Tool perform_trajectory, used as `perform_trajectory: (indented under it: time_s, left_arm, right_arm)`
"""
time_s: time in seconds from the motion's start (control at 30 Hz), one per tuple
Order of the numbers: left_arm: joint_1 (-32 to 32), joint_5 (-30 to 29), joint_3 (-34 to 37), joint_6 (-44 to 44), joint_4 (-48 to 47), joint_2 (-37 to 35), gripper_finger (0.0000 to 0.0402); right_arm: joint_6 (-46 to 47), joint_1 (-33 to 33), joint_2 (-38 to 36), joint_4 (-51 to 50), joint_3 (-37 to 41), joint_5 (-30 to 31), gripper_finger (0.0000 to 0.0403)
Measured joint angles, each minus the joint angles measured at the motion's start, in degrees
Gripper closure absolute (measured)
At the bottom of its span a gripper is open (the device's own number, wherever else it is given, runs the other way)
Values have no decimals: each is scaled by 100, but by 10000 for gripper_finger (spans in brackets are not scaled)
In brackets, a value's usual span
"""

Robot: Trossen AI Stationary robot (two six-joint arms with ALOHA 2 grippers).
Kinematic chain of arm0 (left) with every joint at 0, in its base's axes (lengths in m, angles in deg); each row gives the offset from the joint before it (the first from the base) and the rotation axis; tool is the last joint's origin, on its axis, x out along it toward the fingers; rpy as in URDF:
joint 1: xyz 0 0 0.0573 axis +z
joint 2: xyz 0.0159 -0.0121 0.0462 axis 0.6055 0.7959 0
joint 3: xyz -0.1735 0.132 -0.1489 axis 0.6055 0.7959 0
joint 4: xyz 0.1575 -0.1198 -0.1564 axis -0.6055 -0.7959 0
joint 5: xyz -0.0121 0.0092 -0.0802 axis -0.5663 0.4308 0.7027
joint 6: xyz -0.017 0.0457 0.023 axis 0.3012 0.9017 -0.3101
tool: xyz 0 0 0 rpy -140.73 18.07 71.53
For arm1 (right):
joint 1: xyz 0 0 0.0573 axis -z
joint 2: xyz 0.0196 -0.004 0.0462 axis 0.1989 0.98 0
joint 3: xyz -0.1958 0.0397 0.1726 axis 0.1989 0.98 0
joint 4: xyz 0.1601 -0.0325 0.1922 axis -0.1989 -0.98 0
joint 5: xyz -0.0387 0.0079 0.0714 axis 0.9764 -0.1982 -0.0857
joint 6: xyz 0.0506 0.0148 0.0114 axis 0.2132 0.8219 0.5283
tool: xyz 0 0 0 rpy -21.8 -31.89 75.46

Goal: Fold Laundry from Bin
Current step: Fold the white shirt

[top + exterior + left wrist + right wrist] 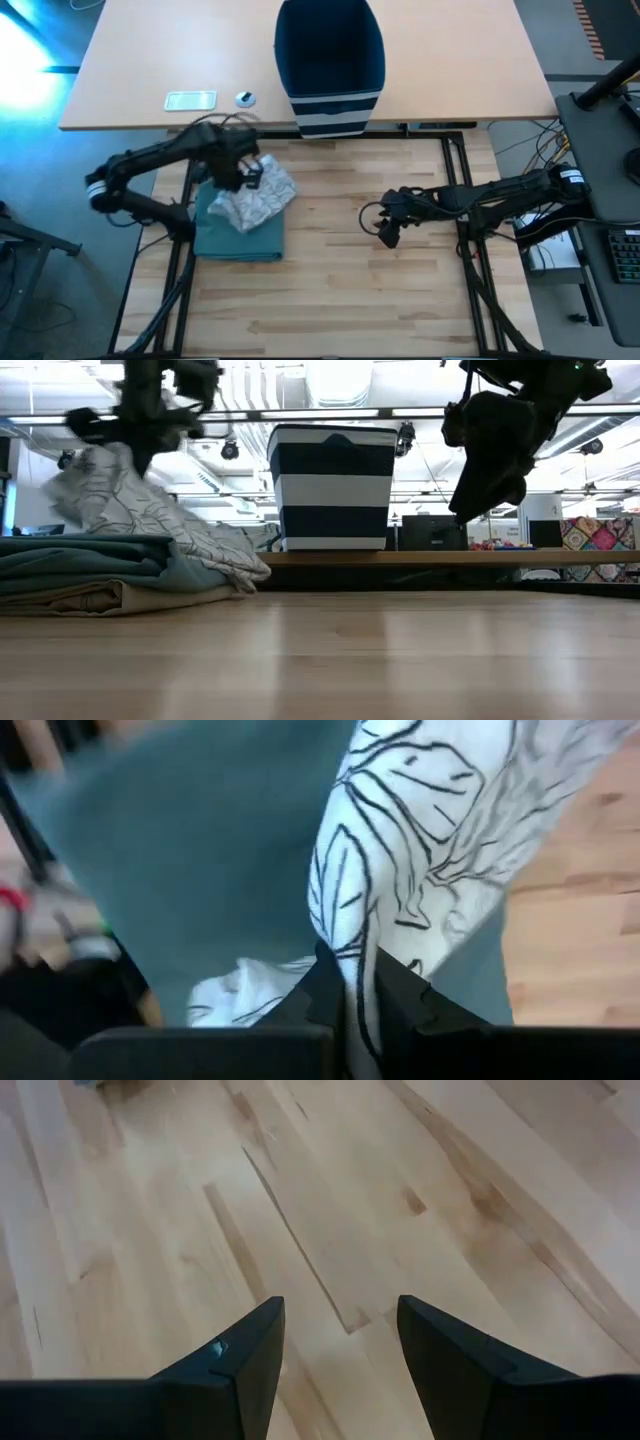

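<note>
1. Left end effector (250, 172) raised above the folded stack on the left of the pale wooden counter (340, 260), fingers clamped together on a white cloth piece with dark leaf-line print (262, 196).
2. Printed cloth hanging from that grip, its lower part draped over the stack and trailing off the stack's edge onto the counter in the low view.
3. Stack: folded teal-green garment (238, 236) on top, beige garment (90, 598) beneath, seen from the low view.
4. Boxy navy-blue fabric bin with white stripes (330, 62) upright on the lighter counter behind, well apart from the stack.
5. Right end effector (388, 230) hovering over bare wood at centre-right, fingers apart, holding nothing.
6. Small white flat device (190, 100) near the bin's left.
</note>
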Motion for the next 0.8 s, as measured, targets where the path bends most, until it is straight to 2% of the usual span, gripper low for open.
perform_trajectory:
  time_s: [0.13,0.27,0.37,0.47,0.63,0.8]
  left_arm:
    - [-20,391,1093,-791,566,-878,390]
    - [-43,405,1719,-1501,978,-1491,375]
    - [-37,363,1914,-1721,885,-1776,359]
    - [-38,75,1952,-1746,738,-1939,344]
    - [-39,-321,1986,-1801,84,-1933,320]
    - [-37,-385,2075,-1586,-224,-1959,287]
  right_arm:
    - [-32,0,2,131,0,0,213]
    - [-39,0,2,177,0,-2,213]
    - [-47,0,2,237,0,-2,213]
    - [-123,0,2,237,0,-2,213]
    - [-232,0,2,255,0,-2,213]
    - [-287,0,2,253,0,-2,213]
